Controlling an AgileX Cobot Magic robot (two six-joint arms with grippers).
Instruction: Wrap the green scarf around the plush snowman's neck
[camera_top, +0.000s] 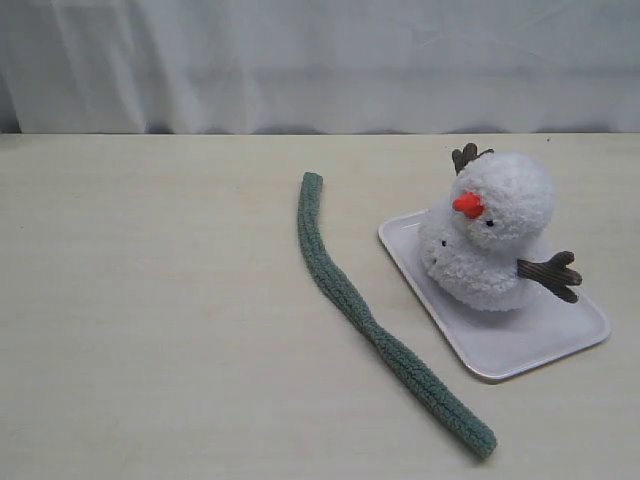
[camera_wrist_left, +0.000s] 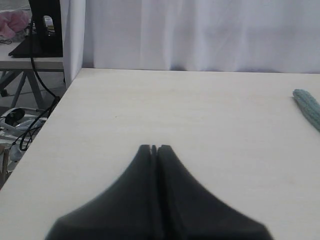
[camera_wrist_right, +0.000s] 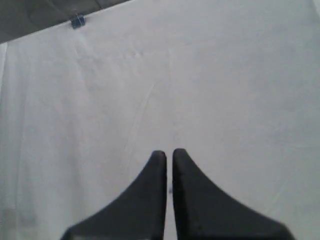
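Observation:
The green scarf lies flat on the table as a long diagonal strip, from the far middle to the near right. The plush snowman stands on a white tray to the scarf's right, with bare neck and brown twig arms. Neither gripper shows in the exterior view. My left gripper is shut with nothing in it, well above bare table; one scarf end shows at that view's edge. My right gripper is shut on nothing, facing the white curtain.
A white curtain hangs behind the table's far edge. The table's left edge shows in the left wrist view, with cables and a second table beyond it.

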